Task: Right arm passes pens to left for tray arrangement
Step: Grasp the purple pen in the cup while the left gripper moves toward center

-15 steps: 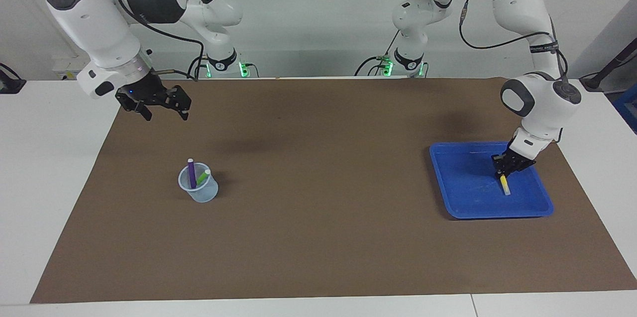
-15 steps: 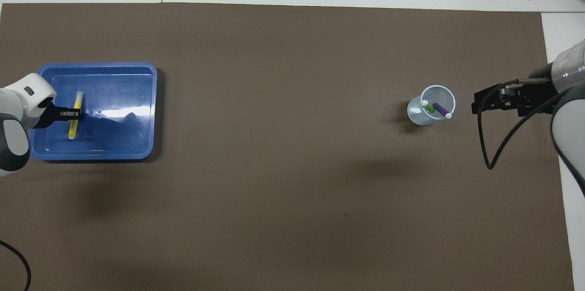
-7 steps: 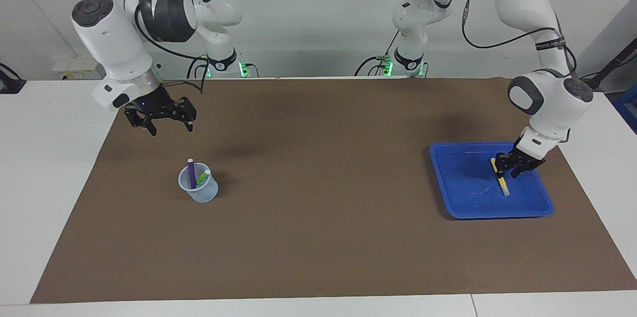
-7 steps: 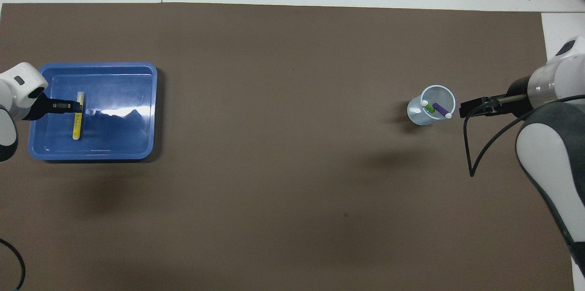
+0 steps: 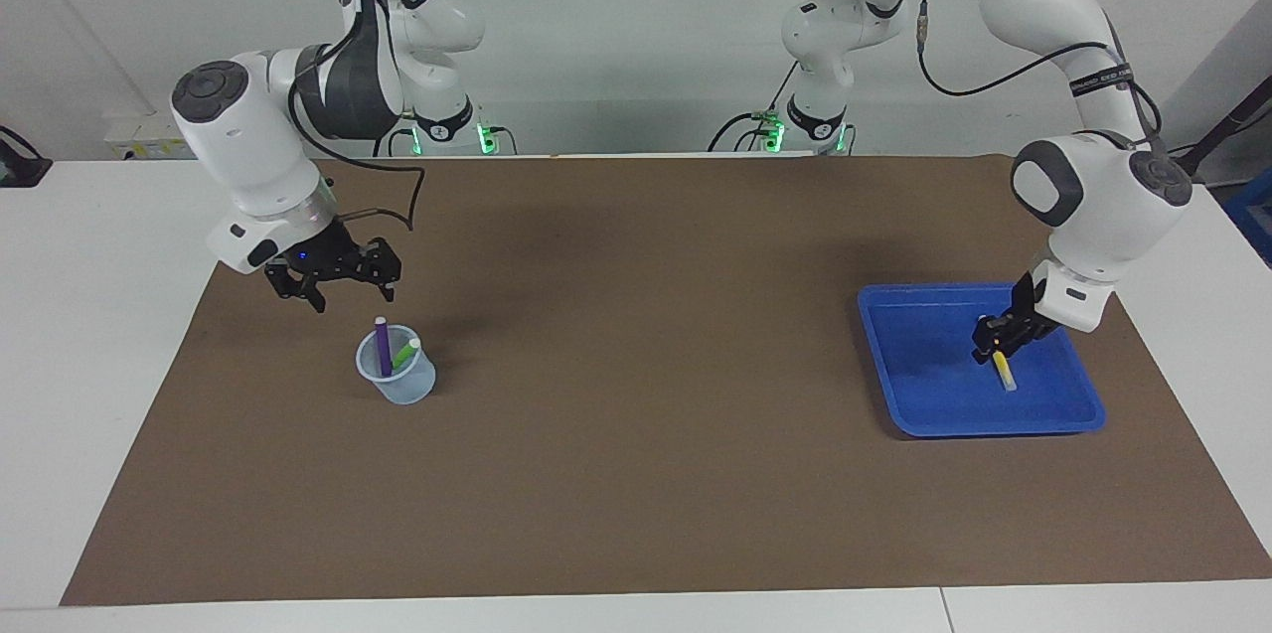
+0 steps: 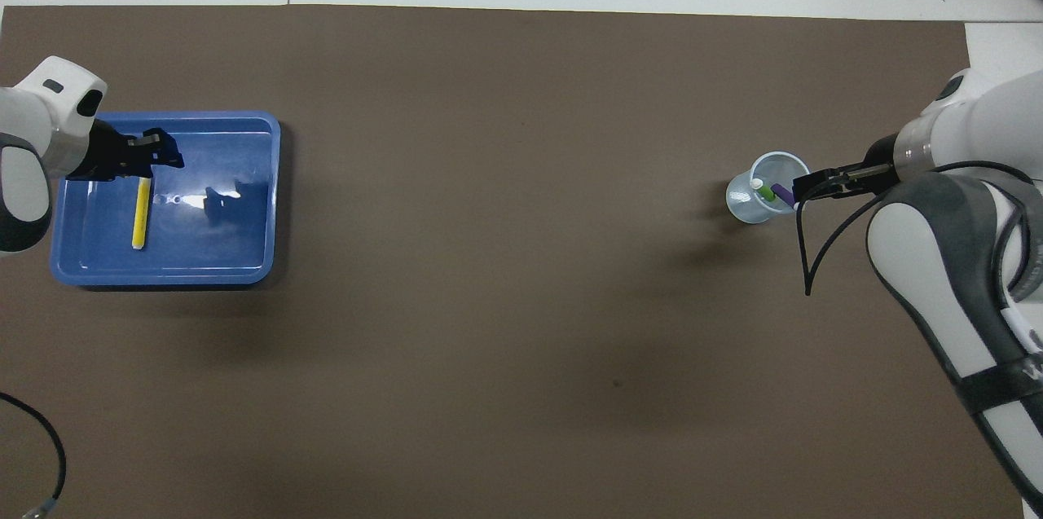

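**Yellow pen in tray; right gripper over cup**

I see the brown mat [image 5: 636, 474] filling most of the facing frame. The tray [image 5: 919, 385] sits on it at centre right of that frame. The cup [image 5: 402, 385] stands at centre left. The yellow pen [image 5: 1007, 373] lies flat in the tray, free of any grip.

The left gripper [image 5: 997, 343] hangs over the tray, just above the yellow pen's upper end; I cannot tell how its jaws stand.

The right gripper [image 5: 350, 290] hangs just above and beside the cup, its jaws spread and empty. The purple pen [image 5: 382, 345] stands upright in the cup. The green pen [image 5: 406, 352] leans beside it.
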